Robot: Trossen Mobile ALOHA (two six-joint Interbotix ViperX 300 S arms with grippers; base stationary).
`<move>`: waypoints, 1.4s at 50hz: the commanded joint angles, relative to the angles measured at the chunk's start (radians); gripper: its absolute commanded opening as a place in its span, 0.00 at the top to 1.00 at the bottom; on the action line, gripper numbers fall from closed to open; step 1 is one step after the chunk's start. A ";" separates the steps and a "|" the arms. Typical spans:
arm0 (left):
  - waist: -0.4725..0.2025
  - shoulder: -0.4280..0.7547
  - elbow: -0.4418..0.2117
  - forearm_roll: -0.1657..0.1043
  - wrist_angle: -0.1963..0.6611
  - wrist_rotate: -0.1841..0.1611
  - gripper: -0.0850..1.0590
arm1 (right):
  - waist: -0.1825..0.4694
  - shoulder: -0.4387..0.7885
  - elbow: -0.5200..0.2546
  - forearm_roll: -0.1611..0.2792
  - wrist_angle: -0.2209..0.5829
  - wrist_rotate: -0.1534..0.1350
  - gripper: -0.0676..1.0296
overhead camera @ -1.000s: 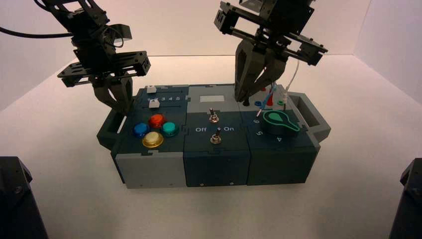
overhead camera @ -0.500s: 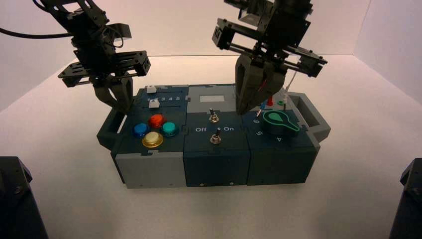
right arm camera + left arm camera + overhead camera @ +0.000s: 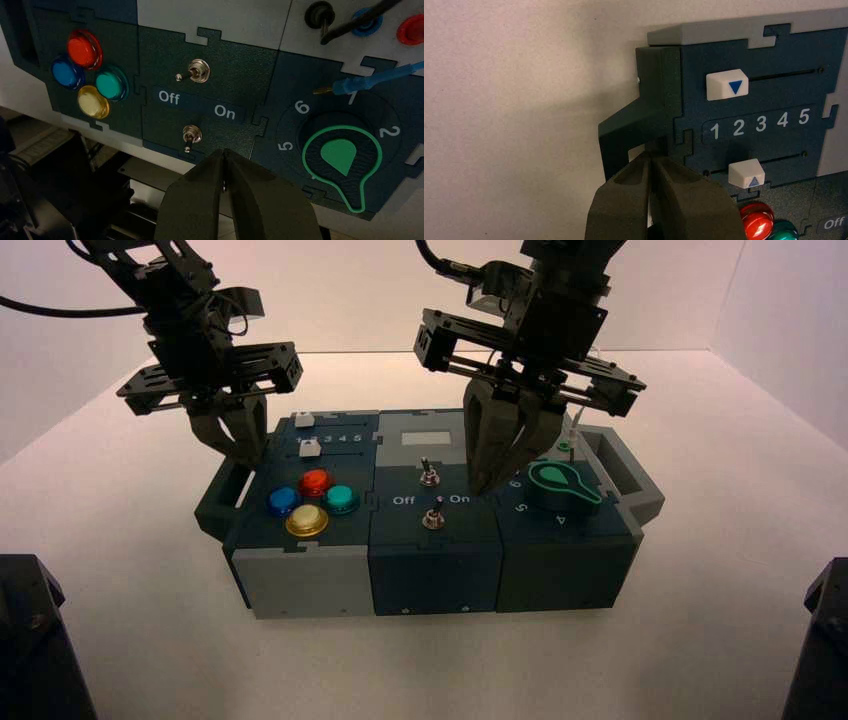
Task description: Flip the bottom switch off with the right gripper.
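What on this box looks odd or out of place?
The blue lead looks odd: its metal tip lies loose beside the numbered dial, not in a socket. The black lead seems to be in the black socket. Nothing else stands out.

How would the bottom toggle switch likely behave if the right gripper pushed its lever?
The bottom toggle switch would probably pivot rather than slide, since its slim lever rises from a round nut fixed in the panel. Being so small and rounded at the tip, the lever could slip off the right gripper if pushed off-centre.
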 commanded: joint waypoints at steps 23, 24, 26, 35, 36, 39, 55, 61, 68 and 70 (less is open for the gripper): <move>-0.002 0.018 0.014 0.011 -0.025 0.014 0.95 | 0.034 0.032 -0.025 0.005 -0.011 0.018 0.96; -0.002 0.018 0.014 0.011 -0.025 0.014 0.95 | 0.034 0.032 -0.025 0.005 -0.011 0.018 0.96; -0.002 0.018 0.014 0.011 -0.025 0.015 0.95 | 0.034 0.032 -0.026 0.005 -0.012 0.020 0.96; -0.002 0.018 0.014 0.011 -0.025 0.015 0.95 | 0.041 0.034 -0.031 0.005 -0.012 0.032 0.96; -0.002 0.018 0.014 0.011 -0.025 0.014 0.95 | 0.041 0.035 -0.032 0.005 -0.011 0.034 0.96; -0.002 0.020 0.014 0.011 -0.025 0.015 0.95 | 0.049 0.040 -0.038 0.005 -0.009 0.038 0.96; -0.002 0.018 0.012 0.011 -0.025 0.015 0.95 | 0.080 0.087 -0.081 0.005 -0.006 0.048 0.96; -0.002 0.020 0.014 0.012 -0.026 0.017 0.95 | 0.081 0.086 -0.086 0.005 -0.002 0.051 0.96; -0.002 0.018 0.014 0.011 -0.026 0.015 0.95 | 0.083 0.084 -0.089 0.005 0.005 0.055 0.96; -0.002 0.018 0.014 0.012 -0.025 0.017 0.95 | 0.086 0.084 -0.091 0.005 0.008 0.060 0.96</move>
